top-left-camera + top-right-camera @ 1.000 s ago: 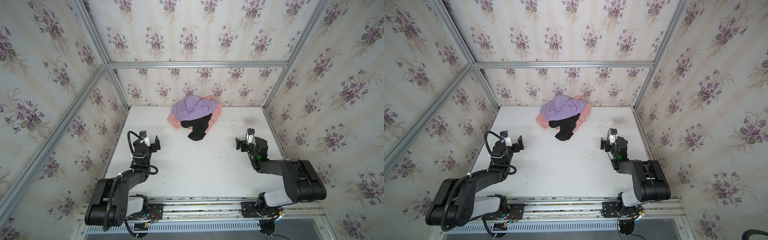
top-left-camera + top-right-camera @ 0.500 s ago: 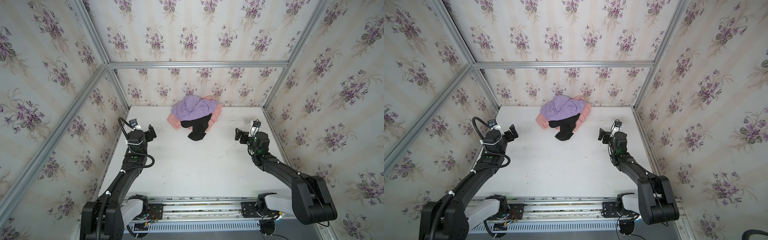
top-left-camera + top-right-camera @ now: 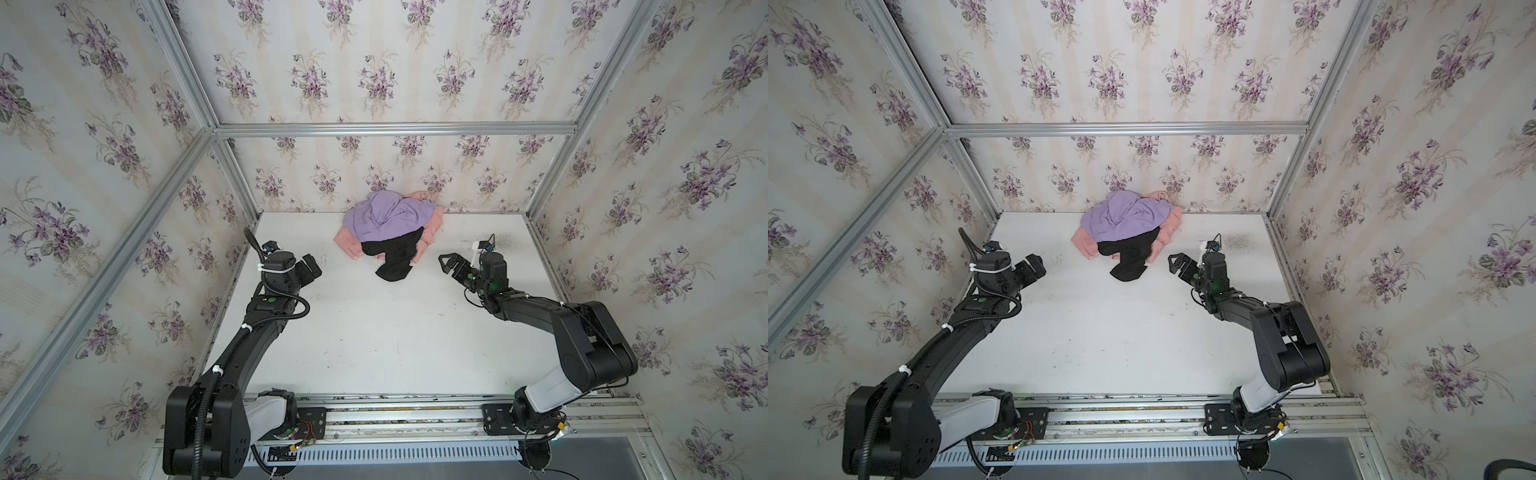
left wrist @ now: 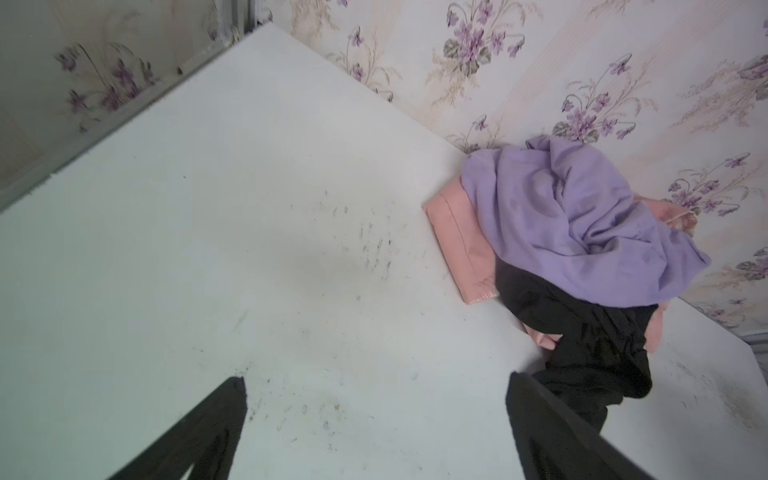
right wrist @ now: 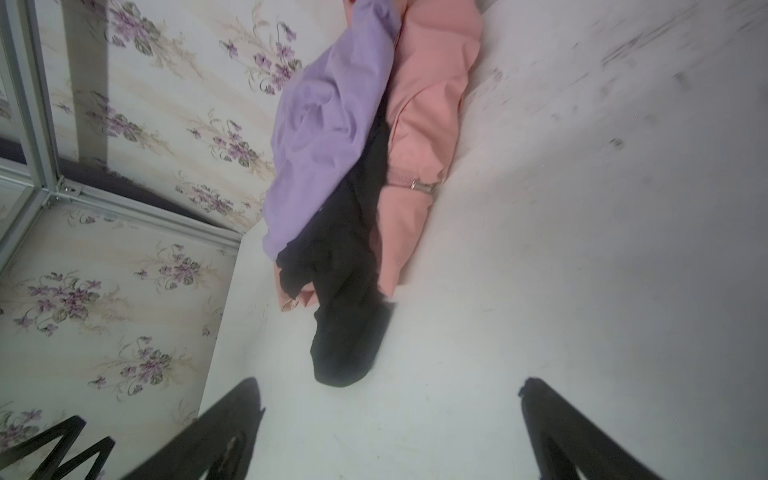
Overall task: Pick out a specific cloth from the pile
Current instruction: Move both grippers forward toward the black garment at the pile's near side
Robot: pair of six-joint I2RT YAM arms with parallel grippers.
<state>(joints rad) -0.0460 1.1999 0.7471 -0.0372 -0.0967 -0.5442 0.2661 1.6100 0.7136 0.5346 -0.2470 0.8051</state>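
The left hand (image 3: 312, 267) is spread wide and empty, touching nothing and hovering over the scuffed white surface (image 3: 374, 332). The right hand (image 3: 445, 262) is likewise spread to its full width and empty. Its dark, tapered fingers (image 5: 232, 419) frame bare surface in the right wrist view.

The plain black soft fabric cloth (image 3: 395, 257) lies between the two hands, ahead of both and somewhat nearer the right one, well apart from either. It is limp and crumpled, and a rounded lobe trails out of the pile of soft garments (image 3: 1125, 224) toward the hands. A wrinkled lavender-purple cloth (image 3: 386, 216) is draped over the top of the pile. Beneath it a smooth, hemmed salmon-pink cloth (image 3: 347, 245) shows on the sides toward each hand. The pile sits beyond the hands against the floral-papered wall (image 3: 374, 178).

The black cloth's upper part is tucked under the lavender one, so its full shape is hidden. In the left wrist view one finger (image 4: 552, 432) covers the cloth's nearest edge. A small pale loop (image 5: 422, 187) on the pink fabric is too small to identify, and the right wrist view is blurred along the far surface.
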